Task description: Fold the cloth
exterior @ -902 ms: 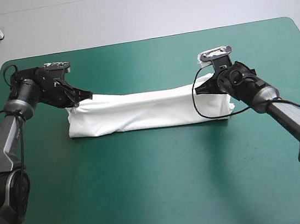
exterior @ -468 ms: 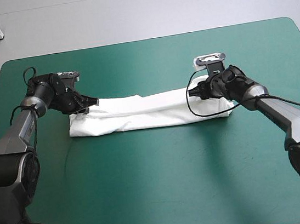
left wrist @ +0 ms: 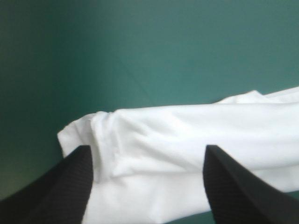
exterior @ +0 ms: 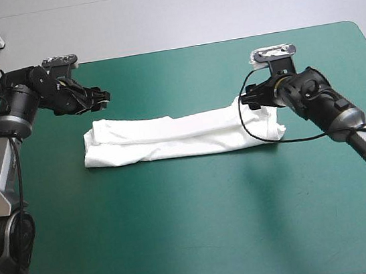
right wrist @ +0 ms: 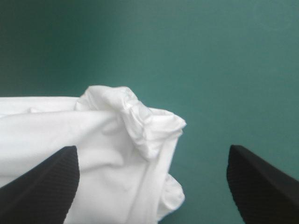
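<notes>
- The T-shirt [exterior: 183, 135] lies across the middle of the teal-green bench [exterior: 195, 230] as a long narrow band running from left to right. It looks folded lengthwise already, which would leave its two short ends as the natural places to grasp for a crosswise fold.
- Nothing holds the cloth; it rests on the bench under its own weight. Its right end is bunched into a small crumple and its left end is rounder and smoother.
- The left end effector [exterior: 100, 97] is released, its black fingers standing well apart. It hangs clear of the cloth, beyond the band's left end toward the far edge.
- The left arm comes in along the bench's left edge, with the wrist turned so the fingers point across toward the cloth.
- The right end effector [exterior: 249, 98] is also released, fingers spread, poised at the far corner of the band's right end and seemingly just clear of it.
- The right arm slants in from the near right, wrist angled down at the crumpled end.
</notes>
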Action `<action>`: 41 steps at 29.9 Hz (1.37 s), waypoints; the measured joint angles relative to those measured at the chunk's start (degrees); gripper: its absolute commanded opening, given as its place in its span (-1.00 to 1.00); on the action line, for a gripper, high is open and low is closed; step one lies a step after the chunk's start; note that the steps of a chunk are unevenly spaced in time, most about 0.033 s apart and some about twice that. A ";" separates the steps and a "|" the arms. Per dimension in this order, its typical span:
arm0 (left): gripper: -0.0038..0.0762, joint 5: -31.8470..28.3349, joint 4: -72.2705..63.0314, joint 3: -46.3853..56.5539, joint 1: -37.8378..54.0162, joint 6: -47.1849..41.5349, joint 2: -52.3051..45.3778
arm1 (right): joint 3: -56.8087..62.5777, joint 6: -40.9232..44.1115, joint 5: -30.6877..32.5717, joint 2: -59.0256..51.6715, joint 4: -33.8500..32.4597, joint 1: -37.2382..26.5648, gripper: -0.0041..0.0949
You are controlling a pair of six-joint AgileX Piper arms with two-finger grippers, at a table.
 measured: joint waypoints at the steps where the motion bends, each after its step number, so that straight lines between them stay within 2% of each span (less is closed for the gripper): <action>1: -0.16 0.57 -1.16 -0.16 -0.34 0.00 -0.46 | 0.00 -0.77 1.47 -0.49 0.52 -0.49 0.68; 6: -0.92 2.01 -4.95 -0.10 -4.65 0.60 -0.01 | 0.00 -7.50 6.37 -0.83 8.15 -4.82 0.67; 12: -0.93 -1.13 -6.23 -0.03 -12.65 2.01 4.41 | 0.00 -19.25 8.11 -0.56 22.79 -12.85 0.67; 18: -0.93 -3.09 -6.41 0.01 -17.73 2.01 11.44 | 0.00 -26.97 10.59 2.29 32.13 -19.22 0.62; 22: -0.93 -3.78 -6.36 0.01 -19.85 1.96 15.53 | 0.00 -28.77 10.87 4.81 34.05 -19.88 0.62; 26: -0.93 -4.75 -5.92 0.01 -21.04 1.34 18.98 | 0.00 -32.08 10.82 8.16 39.08 -19.88 0.62; 33: -0.93 -5.51 -6.25 -0.60 -21.11 1.31 19.85 | 0.00 -37.60 9.59 14.08 46.68 -19.88 0.58; 37: -0.93 -5.33 -6.25 -0.60 -21.11 1.31 19.90 | 0.00 -40.08 9.07 17.45 50.71 -19.88 0.45; 41: -0.93 -5.28 -6.32 -0.60 -21.11 1.31 19.90 | -0.41 -42.10 8.57 19.67 53.83 -19.99 0.20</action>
